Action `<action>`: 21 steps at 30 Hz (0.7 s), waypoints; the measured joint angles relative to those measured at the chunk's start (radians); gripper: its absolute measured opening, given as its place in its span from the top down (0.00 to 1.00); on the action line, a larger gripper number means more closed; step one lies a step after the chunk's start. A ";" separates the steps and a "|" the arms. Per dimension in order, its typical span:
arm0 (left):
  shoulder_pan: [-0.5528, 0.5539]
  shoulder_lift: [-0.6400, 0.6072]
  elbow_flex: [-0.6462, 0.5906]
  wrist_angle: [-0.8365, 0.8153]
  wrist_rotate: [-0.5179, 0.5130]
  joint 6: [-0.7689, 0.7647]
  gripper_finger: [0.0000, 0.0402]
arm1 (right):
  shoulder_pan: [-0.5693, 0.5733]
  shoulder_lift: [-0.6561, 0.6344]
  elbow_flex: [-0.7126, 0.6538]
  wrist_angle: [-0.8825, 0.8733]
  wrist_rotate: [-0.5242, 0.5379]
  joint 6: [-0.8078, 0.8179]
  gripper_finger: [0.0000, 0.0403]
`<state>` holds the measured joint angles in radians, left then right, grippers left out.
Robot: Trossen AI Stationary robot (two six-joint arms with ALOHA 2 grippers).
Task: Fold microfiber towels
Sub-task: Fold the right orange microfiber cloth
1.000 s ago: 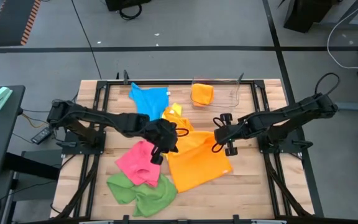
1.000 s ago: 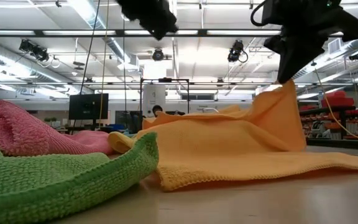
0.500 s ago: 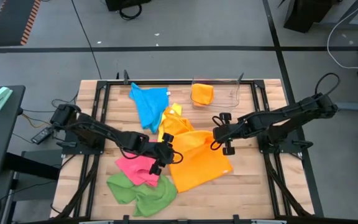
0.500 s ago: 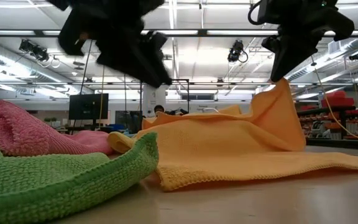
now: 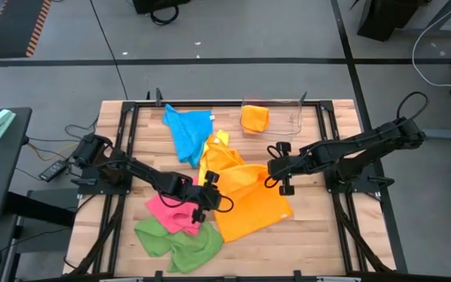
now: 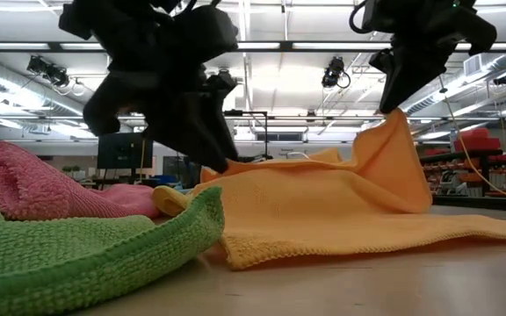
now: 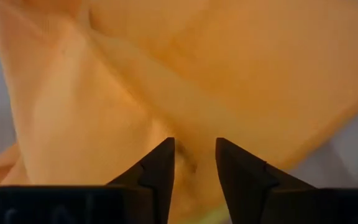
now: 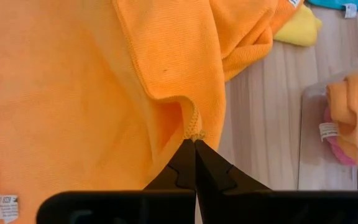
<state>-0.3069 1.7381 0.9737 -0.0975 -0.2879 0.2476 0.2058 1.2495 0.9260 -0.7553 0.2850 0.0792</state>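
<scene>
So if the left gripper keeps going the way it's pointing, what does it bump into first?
Most likely the big orange towel. The left gripper has its jaws a little apart and orange cloth fills the view right ahead. How close it is, I can't tell.

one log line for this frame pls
right gripper: shut on orange towel edge, lifted | left gripper: fingers apart over same towel's left side | pink towel, green towel: unfolded
</scene>
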 joint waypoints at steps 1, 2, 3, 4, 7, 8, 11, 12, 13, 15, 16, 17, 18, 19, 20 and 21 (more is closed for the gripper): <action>0.000 -0.001 0.000 -0.004 -0.010 -0.001 0.70 | 0.000 0.000 0.000 0.002 -0.003 0.000 0.99; 0.000 -0.001 0.000 0.005 -0.017 -0.002 0.71 | 0.000 0.000 0.000 0.007 -0.004 0.000 0.99; 0.000 -0.002 0.000 0.005 -0.019 -0.001 0.71 | 0.000 0.000 0.000 0.007 -0.004 0.000 0.99; 0.000 -0.002 0.000 0.003 -0.020 -0.002 0.72 | 0.000 0.000 0.000 0.006 -0.006 0.000 0.99; 0.000 -0.002 0.000 0.001 -0.030 -0.008 0.75 | 0.000 0.000 0.000 0.009 -0.006 0.002 0.99; 0.000 -0.003 0.000 -0.004 -0.032 -0.008 0.76 | 0.000 0.000 0.000 0.011 -0.006 0.002 0.99; 0.002 -0.003 0.000 -0.011 -0.033 -0.016 0.80 | 0.000 0.000 0.000 0.014 -0.006 0.004 0.99; 0.003 -0.003 0.000 -0.011 -0.034 -0.022 0.82 | 0.000 0.000 0.000 0.015 -0.006 0.004 0.99; 0.006 -0.003 0.000 -0.013 -0.033 -0.023 0.84 | 0.000 0.000 0.000 0.015 -0.006 0.004 0.99; 0.007 -0.003 0.000 -0.023 -0.034 -0.024 0.89 | 0.000 0.000 0.000 0.016 -0.006 0.004 0.99; 0.009 -0.003 0.000 -0.033 -0.034 -0.028 0.93 | 0.000 0.000 0.000 0.018 -0.006 0.005 0.99; 0.012 -0.003 0.000 -0.039 -0.034 -0.032 0.96 | 0.000 0.000 0.000 0.017 -0.006 0.006 0.99; 0.012 -0.003 0.000 -0.040 -0.034 -0.039 0.97 | 0.000 0.000 0.000 0.017 -0.006 0.006 0.99; 0.013 -0.007 0.001 -0.042 -0.034 -0.045 0.97 | 0.000 0.000 0.000 0.017 -0.006 0.004 0.99; 0.012 -0.014 0.006 -0.057 -0.033 -0.048 0.97 | 0.000 0.000 0.000 0.016 -0.006 0.001 0.99; 0.010 -0.021 0.016 -0.067 -0.028 -0.049 0.97 | 0.000 0.000 0.000 0.014 -0.007 -0.004 0.99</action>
<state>-0.2967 1.7174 0.9900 -0.1643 -0.3160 0.1982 0.2062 1.2495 0.9260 -0.7416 0.2777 0.0747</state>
